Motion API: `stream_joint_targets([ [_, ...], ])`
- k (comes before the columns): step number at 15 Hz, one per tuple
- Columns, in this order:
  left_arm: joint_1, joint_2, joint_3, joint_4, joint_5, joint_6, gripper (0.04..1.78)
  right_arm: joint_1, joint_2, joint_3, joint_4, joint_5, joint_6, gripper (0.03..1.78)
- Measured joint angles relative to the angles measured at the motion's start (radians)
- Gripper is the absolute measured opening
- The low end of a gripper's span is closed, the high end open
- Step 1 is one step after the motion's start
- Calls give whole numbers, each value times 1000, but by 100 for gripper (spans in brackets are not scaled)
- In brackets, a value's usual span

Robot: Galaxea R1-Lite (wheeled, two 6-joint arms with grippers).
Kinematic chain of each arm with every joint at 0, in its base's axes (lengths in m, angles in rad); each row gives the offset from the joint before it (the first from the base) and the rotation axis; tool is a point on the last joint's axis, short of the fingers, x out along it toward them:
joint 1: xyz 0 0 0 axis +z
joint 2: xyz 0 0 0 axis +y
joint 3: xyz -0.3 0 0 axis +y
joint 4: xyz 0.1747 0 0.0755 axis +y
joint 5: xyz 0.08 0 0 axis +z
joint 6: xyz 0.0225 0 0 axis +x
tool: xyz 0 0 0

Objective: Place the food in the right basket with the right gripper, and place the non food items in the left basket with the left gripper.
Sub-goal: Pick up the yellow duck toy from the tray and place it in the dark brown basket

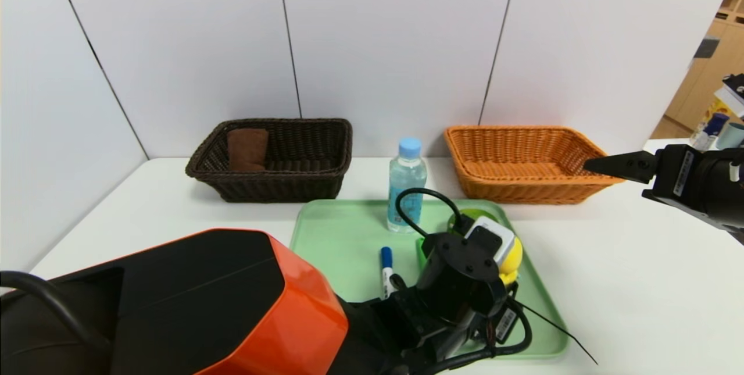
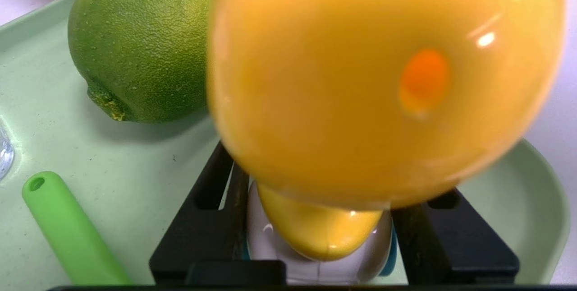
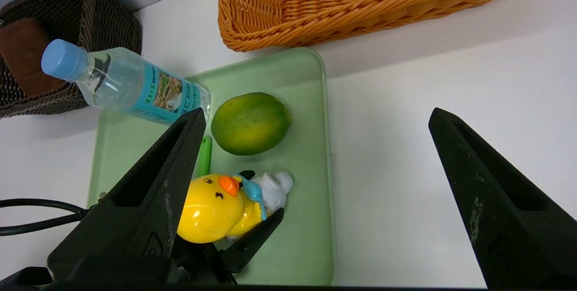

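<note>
We have the left black two-finger gripper (image 3: 252, 200) on the orange-shelled arm down on the pale green plastic tray (image 1: 337, 235), jaws part-closed around the yellow rubber duck toy (image 3: 212, 210), fingers on both of its sides; we can't tell if the grip is firm. The round green lime (image 3: 250, 122) sits just beyond the duck. The clear water bottle with light-blue cap (image 1: 406, 184) stands at the tray's far edge. The blue-capped white marker (image 1: 386, 270) lies left of the gripper. The folded brown towel (image 1: 247, 148) is in the dark brown woven basket (image 1: 308, 180). The right black gripper (image 3: 315, 191) hovers wide open and empty, near the orange woven basket (image 1: 523, 189).
</note>
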Motion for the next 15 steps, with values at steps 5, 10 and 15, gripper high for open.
stream_joint_targets([
  [5,-2,-6,2,0,-19,-4,79,0,0,13,-2,1,2,171],
  [10,-17,-31,6,10,-38,-7,76,0,-1,20,-2,1,5,171],
  [15,-52,-105,-5,80,-44,-15,75,-1,-1,25,-2,-1,5,171],
])
